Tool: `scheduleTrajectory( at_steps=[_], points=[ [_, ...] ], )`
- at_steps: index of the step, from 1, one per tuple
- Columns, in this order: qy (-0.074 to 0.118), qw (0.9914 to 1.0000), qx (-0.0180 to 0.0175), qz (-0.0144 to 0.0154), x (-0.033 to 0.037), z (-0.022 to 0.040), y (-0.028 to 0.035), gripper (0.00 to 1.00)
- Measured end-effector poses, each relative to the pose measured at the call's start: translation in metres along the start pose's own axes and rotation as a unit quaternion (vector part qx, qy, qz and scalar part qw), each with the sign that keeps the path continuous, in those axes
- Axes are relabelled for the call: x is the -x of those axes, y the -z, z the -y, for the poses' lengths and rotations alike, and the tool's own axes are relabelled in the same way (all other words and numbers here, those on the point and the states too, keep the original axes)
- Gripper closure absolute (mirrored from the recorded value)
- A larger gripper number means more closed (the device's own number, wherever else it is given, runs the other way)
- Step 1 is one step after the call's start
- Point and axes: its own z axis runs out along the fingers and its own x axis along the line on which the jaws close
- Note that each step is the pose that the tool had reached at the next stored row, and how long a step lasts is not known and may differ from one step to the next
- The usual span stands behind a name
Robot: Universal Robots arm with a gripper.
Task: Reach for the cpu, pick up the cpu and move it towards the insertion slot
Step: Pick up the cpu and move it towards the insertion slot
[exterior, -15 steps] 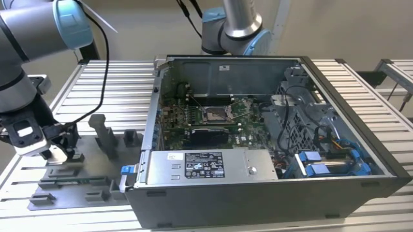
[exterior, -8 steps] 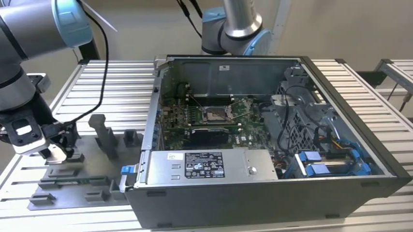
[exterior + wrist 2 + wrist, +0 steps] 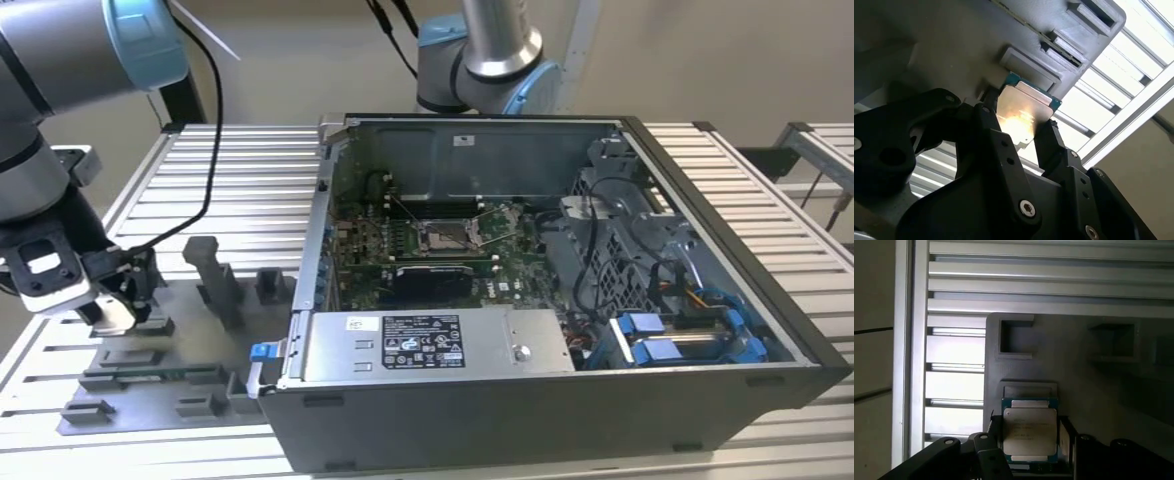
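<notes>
The cpu [image 3: 1021, 117] [image 3: 1030, 432], a flat square chip with a silvery top, sits between my gripper's two black fingers [image 3: 1050, 145] in both wrist views. The fingers press on its opposite edges, so the gripper [image 3: 1019, 124] [image 3: 1030, 441] is shut on it. The chip hangs just over a shallow rectangular recess [image 3: 1029, 389] of the grey holder block. In the exterior view the gripper [image 3: 114, 305] is low at the exterior view's left, over that holder [image 3: 147, 375]. The insertion slot [image 3: 447, 235], a shiny framed socket on the green board, lies inside the open computer case, well to the exterior view's right of the gripper.
The open computer case [image 3: 747, 300] takes up the middle of the slatted metal table [image 3: 240, 180]. A power supply box [image 3: 427, 345] and cables lie inside it. Upright grey posts [image 3: 214, 275] stand on the holder between gripper and case. A second arm [image 3: 487, 60] stands behind the case.
</notes>
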Motion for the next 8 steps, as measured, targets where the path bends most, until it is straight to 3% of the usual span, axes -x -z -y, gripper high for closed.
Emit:
scheduleTrajectory(
  at_steps=[8],
  points=[
    [0.000,1.00000,0.0000,0.0000,0.0000,-0.0002,0.0052,1.00]
  ],
)
